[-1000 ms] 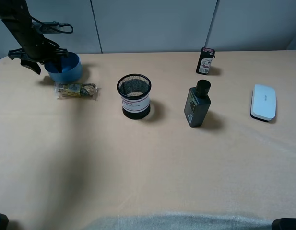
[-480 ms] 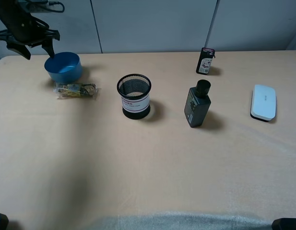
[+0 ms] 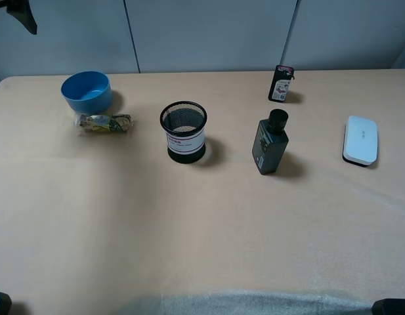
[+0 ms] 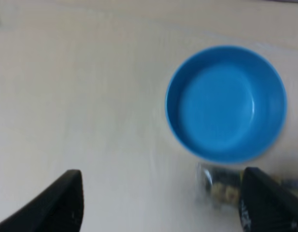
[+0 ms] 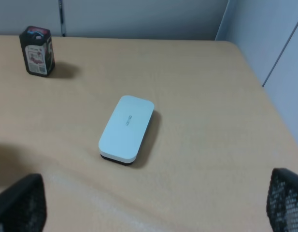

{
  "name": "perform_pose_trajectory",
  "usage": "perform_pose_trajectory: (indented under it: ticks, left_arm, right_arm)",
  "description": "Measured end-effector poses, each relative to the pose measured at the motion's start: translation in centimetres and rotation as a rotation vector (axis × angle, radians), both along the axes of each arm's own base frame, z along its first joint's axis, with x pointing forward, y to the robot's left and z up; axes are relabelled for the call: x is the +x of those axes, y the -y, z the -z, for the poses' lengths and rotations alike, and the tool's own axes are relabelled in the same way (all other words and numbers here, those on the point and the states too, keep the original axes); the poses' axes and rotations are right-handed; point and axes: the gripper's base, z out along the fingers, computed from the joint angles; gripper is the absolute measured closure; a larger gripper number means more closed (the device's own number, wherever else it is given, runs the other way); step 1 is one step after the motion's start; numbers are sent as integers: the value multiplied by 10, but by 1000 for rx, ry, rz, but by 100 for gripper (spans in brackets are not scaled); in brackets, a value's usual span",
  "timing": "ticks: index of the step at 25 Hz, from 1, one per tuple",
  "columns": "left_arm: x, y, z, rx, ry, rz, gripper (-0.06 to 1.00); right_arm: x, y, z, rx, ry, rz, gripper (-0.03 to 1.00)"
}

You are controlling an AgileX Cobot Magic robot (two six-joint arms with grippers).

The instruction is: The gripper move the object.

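The blue bowl (image 3: 86,92) stands upright and empty at the table's back left. It also shows from above in the left wrist view (image 4: 226,104). My left gripper (image 4: 161,208) is open and empty, raised well above the table beside the bowl, touching nothing. In the exterior view only a black tip of the left arm (image 3: 23,13) shows at the top left corner. My right gripper (image 5: 151,208) is open and empty, its fingertips (image 5: 18,203) wide apart, held high and well back from the white device (image 5: 126,128).
A crinkled snack packet (image 3: 104,123) lies just in front of the bowl. A black mesh pen cup (image 3: 183,131) stands mid-table, a black bottle (image 3: 270,141) to its right, a small black box (image 3: 281,83) at the back, and the white device (image 3: 360,140) at far right.
My left gripper has lifted away from the bowl's rim, up and to the back left, nearly out of the exterior view. The bowl stays on the table.
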Motion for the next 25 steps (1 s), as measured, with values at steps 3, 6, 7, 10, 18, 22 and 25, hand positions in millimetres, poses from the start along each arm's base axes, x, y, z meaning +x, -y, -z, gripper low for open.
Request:
perform_pose_trajectory:
  ticks: [3,6,7,10,18,22,25]
  left_arm:
    - [-31,0,-10,0,18,0,21]
    - [-52,1,-14,1,28,3,21]
    - [-71,1,-14,2,44,6,21]
    - [-94,1,-15,1,63,8,21]
    - [-184,3,5,2,104,14,21]
    - [-231,3,15,3,193,18,21]
    - [-257,4,20,4,266,19,21]
  right_arm:
    - [0,0,0,0,0,0,27]
    - [0,0,0,0,0,0,27]
    - [0,0,0,0,0,0,27]
    - [0,0,0,0,0,0,27]
    - [0,0,0,0,0,0,27]
    - [0,0,0,0,0,0,27]
    - [0,0,0,0,0,0,27]
